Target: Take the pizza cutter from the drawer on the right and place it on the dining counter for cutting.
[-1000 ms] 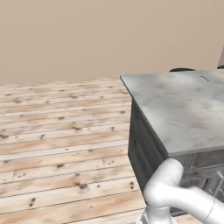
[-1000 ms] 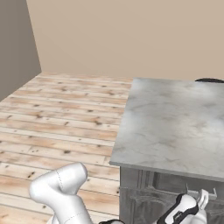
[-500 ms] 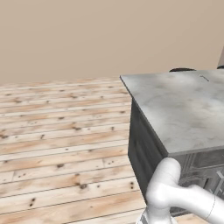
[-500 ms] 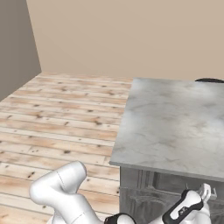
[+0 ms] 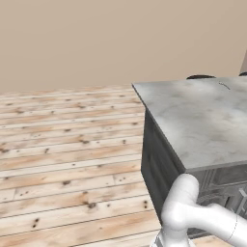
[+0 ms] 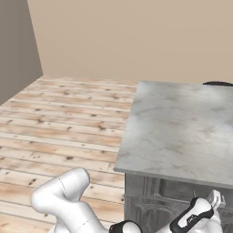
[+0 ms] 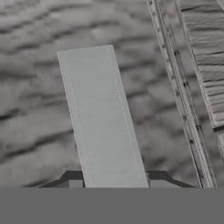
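Observation:
My gripper is pressed up close to a dark grey panelled drawer front. Its two dark fingertips stand open on either side of a flat light grey handle bar, which fills the gap between them. In the right base view the gripper is low at the cabinet front, just under the edge of the dining counter. That light grey marbled slab lies nearly bare on top. The drawer's inside and the pizza cutter are hidden.
Light wooden plank floor stretches to the left of the counter, up to a beige wall. A darker wall closes the far left. Dark round seat tops peek up behind the counter's far edge.
The hand has shifted a little up and to the right along the cabinet front under the counter edge. The arm's elbow has barely moved. The drawer front has not visibly moved.

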You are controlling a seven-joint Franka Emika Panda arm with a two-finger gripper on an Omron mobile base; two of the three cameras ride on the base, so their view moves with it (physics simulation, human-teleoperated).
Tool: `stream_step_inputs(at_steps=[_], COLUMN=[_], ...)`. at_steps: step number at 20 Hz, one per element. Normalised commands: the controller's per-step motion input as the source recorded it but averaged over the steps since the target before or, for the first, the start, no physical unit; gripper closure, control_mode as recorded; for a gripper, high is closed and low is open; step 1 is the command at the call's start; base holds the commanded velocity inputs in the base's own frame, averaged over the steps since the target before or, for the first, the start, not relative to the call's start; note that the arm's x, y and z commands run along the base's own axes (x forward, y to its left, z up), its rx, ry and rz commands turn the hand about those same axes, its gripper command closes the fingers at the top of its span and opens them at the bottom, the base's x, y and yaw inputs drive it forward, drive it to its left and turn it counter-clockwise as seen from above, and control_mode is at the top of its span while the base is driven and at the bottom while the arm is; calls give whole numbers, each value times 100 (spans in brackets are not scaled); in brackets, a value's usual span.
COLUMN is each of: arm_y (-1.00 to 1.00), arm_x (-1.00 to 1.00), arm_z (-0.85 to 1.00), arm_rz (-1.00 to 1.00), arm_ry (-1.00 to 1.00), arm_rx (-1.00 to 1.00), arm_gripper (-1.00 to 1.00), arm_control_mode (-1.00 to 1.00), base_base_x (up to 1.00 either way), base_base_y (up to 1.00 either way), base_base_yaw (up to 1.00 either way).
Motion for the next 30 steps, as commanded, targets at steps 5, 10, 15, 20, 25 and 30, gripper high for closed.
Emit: stream_step_inputs(at_steps=[5, 10, 15, 20, 25, 30], arm_y=[-8, -38, -50, -66, -66, -49], arm_x=[-20, -70, -72, -90, -100, -100], arm_z=[0, -9, -9, -10, -18, -25], arm_rz=[0, 0, 0, 0, 0, 0], arm_ry=[0, -1, 0, 0, -1, -3], arm_rx=[0, 0, 0, 0, 0, 0], arm_gripper=[100, 100, 100, 100, 100, 100], arm_control_mode=[-100, -100, -100, -100, -100, -100], base_base_x=[0, 0, 0, 0, 0, 0], base_base_y=[0, 0, 0, 0, 0, 0], base_base_yaw=[0, 0, 0, 0, 0, 0])
